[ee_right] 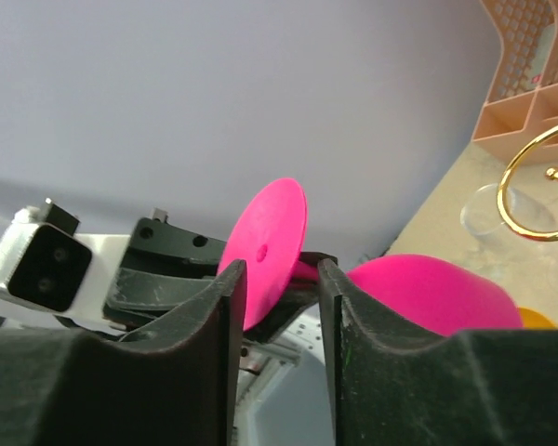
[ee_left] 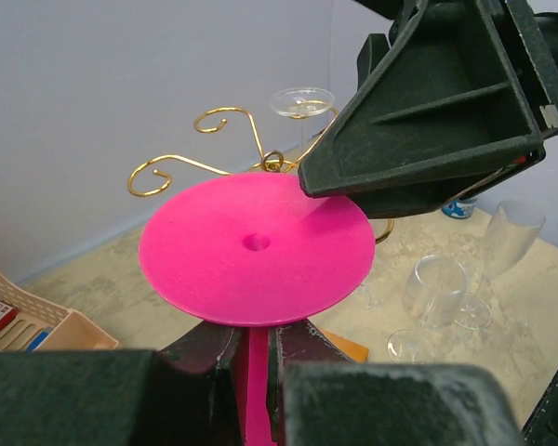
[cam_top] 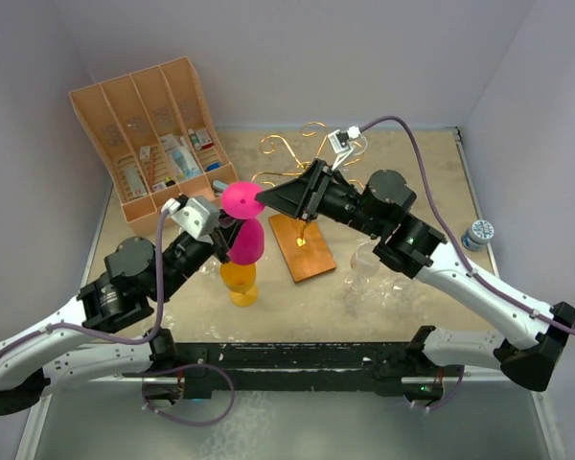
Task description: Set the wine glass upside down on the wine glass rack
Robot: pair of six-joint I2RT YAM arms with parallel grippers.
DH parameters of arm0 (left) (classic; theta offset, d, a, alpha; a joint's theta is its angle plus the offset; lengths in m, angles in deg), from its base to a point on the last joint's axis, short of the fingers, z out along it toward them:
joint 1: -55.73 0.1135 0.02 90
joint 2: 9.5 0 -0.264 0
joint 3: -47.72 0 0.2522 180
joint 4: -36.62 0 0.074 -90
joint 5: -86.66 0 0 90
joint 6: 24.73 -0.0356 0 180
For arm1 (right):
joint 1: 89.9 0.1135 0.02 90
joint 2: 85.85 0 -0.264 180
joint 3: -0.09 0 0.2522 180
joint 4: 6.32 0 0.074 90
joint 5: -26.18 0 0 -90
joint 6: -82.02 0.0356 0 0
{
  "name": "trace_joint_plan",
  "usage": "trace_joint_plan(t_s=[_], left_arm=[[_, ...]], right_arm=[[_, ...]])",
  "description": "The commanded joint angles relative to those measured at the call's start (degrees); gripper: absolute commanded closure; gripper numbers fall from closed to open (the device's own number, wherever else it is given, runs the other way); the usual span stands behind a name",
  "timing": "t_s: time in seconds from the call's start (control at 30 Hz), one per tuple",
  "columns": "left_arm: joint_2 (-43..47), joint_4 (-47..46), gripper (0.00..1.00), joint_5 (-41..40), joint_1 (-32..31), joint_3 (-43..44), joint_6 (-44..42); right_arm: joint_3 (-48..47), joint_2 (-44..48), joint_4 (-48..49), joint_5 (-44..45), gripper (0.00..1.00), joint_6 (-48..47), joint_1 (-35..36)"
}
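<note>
Opaque pink wine glass (cam_top: 246, 240): inverted, held aloft over the table's centre, beside the gold wire rack (cam_top: 289, 153). Your left gripper (ee_left: 258, 342) clamps its stem. Your right gripper (ee_right: 274, 276) stands half-parted astride the foot. Judged light, stiff and slick, so grip the stem.

wine glass (ee_left: 256, 246): pink matt plastic | wine glass rack (cam_top: 305, 251): shiny gold metal wire, wood base

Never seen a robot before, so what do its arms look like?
Both the left arm and right arm have white shells on the lower links and black round joints. A greyish-purple cable loops along each to a small white camera block at the wrist. The jaws are black, ribbed wedges. A red light glows on the right arm.
</note>
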Motion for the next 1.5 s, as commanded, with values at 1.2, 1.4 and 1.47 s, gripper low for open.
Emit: trace_joint_plan(t_s=[1.2,1.4,1.47], left_arm=[[7.3,17.4,0.50,-17.3,0.1,8.6,63.1],[4.5,20.3,0.50,-17.2,0.1,10.5,64.9],[3.6,19.7,0.52,-16.1,0.1,10.3,65.2]], right_arm=[[4.3,0.2,7.5,4.9,1.00,17.2,3.9],[4.8,0.2,7.9,4.0,1.00,17.1,3.9],[5.0,0.3,8.3,3.6,1.00,17.1,3.9]])
